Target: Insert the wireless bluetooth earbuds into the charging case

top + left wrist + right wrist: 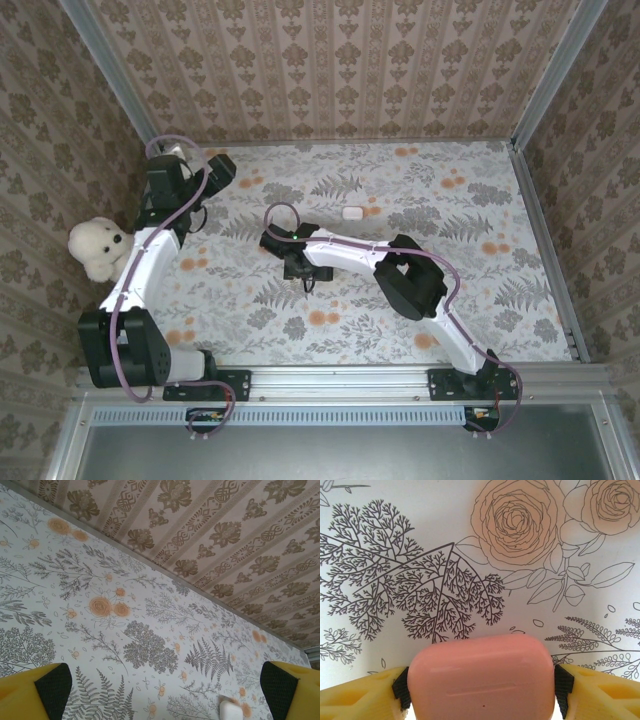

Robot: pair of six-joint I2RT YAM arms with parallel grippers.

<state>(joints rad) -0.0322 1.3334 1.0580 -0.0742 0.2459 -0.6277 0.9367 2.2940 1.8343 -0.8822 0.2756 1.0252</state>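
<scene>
right tool (483, 689): clamped on the pink charging case (480, 672), one black pad on each short end, likely to steady it for loading; whether it touches the floral surface (395, 520) i cannot tell.
left tool (165, 690): jaws wide apart, holding nothing, near the far left corner, likely so it leaves room for the right arm.
pink charging case: glossy and rounded like a pebble, lid shut along a thin seam, tiny dot below it; it seems to need opening first.
white case (230, 711): lies alone on the surface, beyond the right tool, ahead of the left tool.
</scene>
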